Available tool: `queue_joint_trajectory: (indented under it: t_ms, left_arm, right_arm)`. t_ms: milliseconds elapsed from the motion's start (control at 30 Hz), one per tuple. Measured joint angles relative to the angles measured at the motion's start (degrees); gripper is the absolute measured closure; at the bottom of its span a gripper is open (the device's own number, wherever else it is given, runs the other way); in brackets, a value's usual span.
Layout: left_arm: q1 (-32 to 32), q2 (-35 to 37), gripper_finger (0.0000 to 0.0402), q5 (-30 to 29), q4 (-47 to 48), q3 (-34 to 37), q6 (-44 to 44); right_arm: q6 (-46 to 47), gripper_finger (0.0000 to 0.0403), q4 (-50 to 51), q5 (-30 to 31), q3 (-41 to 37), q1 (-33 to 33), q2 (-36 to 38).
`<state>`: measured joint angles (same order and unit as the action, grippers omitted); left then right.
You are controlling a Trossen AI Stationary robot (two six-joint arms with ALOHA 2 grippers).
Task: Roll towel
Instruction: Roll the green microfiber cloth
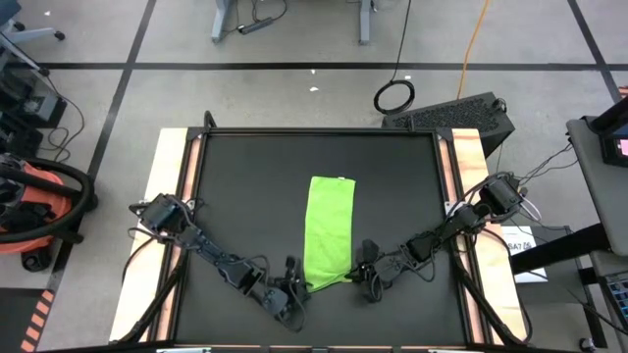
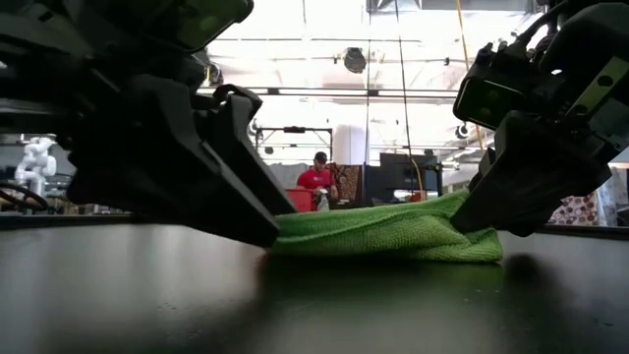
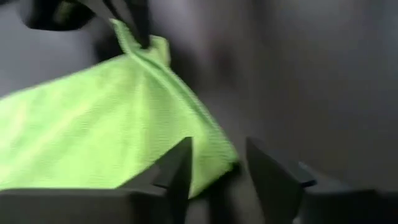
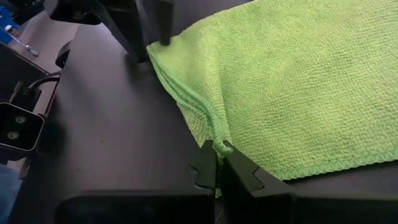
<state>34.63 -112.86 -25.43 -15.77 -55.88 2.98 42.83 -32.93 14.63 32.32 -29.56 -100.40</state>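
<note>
The towel [image 1: 329,230] lies flat at mid-table, its long axis running from the far side toward the near edge. Both grippers sit at its near end — the left gripper [image 3: 217,171] at one corner, fingers parted around the cloth edge; the right gripper [image 4: 216,171] clamped on the other corner's hem.

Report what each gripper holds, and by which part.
The right gripper pinches the towel at its near corner. The left gripper straddles the other near corner with fingers apart, nothing clamped.
</note>
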Motion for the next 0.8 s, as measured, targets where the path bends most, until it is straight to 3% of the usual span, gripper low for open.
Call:
queue_joint_trajectory:
  t_ms: [133, 233, 533, 800]
  left_arm:
    - [0.0, 0.0, 0.0185, -1.4, 0.9, 0.0, -1.9]
    - [-0.1, -0.3, 0.0188, -2.3, 1.5, 0.0, -2.0]
    - [-0.3, -0.8, 0.0329, -2.5, 0.7, 0.0, -2.4]
    - [-0.5, -1.1, 0.0394, 0.2, -0.3, 0.0, 2.6]
  right_arm:
    - [0.0, 0.0403, 0.0, 0.0, 0.0, 0.0, 0.0]
    - [0.0, 0.0403, 0.0, 0.0, 0.0, 0.0, 0.0]
    - [0.0, 0.0403, 0.1, 0.0, 0.0, 0.0, 0.0]
    - [1.4, 0.0403, 1.3, 0.0, 0.0, 0.0, 0.0]
